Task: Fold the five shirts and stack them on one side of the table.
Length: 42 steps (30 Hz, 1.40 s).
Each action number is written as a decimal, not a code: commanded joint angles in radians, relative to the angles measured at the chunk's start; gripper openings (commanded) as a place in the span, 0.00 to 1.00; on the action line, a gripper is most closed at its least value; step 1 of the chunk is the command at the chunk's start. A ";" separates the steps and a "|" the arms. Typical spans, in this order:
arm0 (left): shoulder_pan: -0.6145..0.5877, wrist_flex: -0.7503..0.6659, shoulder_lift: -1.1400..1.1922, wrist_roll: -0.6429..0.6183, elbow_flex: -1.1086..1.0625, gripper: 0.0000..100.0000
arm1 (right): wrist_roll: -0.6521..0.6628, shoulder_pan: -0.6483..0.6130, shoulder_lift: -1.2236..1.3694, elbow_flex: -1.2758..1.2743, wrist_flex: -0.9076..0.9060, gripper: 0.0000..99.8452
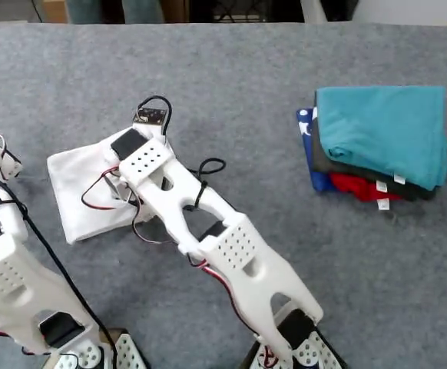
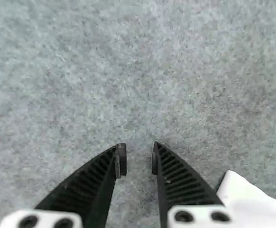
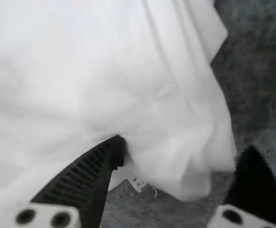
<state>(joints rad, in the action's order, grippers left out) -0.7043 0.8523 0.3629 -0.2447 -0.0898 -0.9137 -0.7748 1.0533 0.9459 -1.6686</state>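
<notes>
A white shirt (image 1: 81,196), folded to a rough square, lies left of the table's middle. My right arm (image 1: 208,223) stretches across it, with its wrist over the shirt's far right part. In the right wrist view my right gripper (image 3: 183,159) is open wide, and the shirt's (image 3: 128,80) folded edge with a small label lies between the two fingers. My left arm (image 1: 4,261) stands at the table's left edge. My left gripper (image 2: 137,159) hangs open by a narrow gap over bare carpet, holding nothing.
A stack of folded shirts (image 1: 381,138) sits at the right side: teal on top, then dark grey, red, and blue with white marks. Grey carpet (image 1: 231,84) covers the table. A white corner (image 2: 244,192) shows beside my left gripper.
</notes>
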 commanded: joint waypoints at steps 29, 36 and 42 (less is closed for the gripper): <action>-0.008 -0.011 -0.012 -0.003 0.050 0.12 | 0.502 0.350 -0.259 0.124 -0.094 0.01; -0.002 -0.011 -0.012 -0.003 0.048 0.12 | 0.710 0.554 -0.328 0.125 -0.092 0.01; -0.002 -0.011 -0.012 -0.003 0.047 0.12 | 0.865 0.695 -0.387 0.127 -0.089 0.01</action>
<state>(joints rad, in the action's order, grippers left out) -0.7043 0.8523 0.3629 -0.2447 -0.0898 -0.1082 -0.1504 0.7664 1.0503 -1.7561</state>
